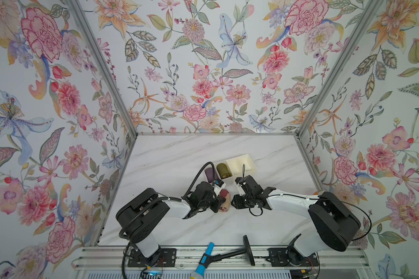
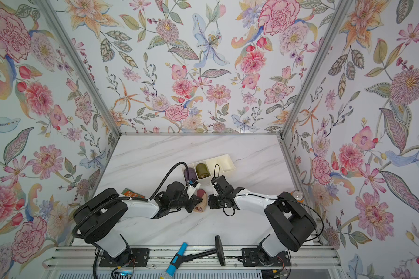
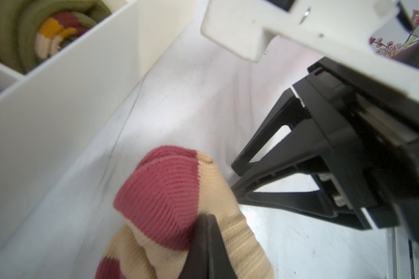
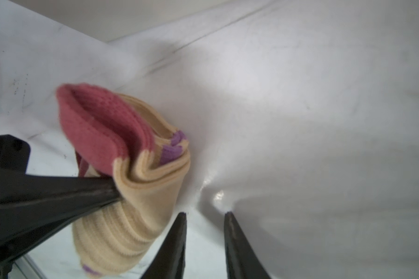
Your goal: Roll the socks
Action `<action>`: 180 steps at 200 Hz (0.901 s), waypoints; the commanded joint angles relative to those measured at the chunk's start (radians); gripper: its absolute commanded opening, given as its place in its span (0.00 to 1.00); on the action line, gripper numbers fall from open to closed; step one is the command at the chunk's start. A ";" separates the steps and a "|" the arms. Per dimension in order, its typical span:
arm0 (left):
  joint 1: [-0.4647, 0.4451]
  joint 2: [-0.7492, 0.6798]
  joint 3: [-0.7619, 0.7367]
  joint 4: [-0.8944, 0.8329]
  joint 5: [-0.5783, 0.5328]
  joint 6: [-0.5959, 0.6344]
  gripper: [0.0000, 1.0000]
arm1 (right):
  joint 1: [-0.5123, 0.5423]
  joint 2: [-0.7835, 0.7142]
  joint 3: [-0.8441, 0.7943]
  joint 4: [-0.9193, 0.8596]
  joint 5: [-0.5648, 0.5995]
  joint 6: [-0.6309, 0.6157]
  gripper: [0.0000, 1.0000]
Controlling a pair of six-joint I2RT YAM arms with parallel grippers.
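Overhead stereo pair; two close wrist views

Left gripper (image 1: 224, 201) on socks (image 1: 225, 204); right gripper (image 1: 232, 201) just beside.

No text legible — views perhaps too blurred

The socks (image 4: 131, 183) lie on the table (image 4: 300, 108), pinched between the left fingers (image 4: 102, 190), just beside the right fingers (image 4: 177, 241); the organizer (image 3: 58, 108) stands beyond them.
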 commanded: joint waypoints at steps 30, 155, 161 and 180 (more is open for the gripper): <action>0.036 0.042 -0.071 0.012 0.035 -0.032 0.00 | 0.020 0.039 0.035 0.010 0.039 0.014 0.29; 0.090 0.104 -0.156 0.224 0.122 -0.120 0.00 | 0.044 0.051 0.069 0.009 0.045 0.002 0.29; 0.092 0.104 -0.158 0.225 0.122 -0.121 0.00 | 0.047 0.052 0.071 0.015 0.040 0.001 0.29; 0.094 0.101 -0.161 0.225 0.122 -0.121 0.00 | 0.050 0.052 0.074 0.030 0.030 0.001 0.29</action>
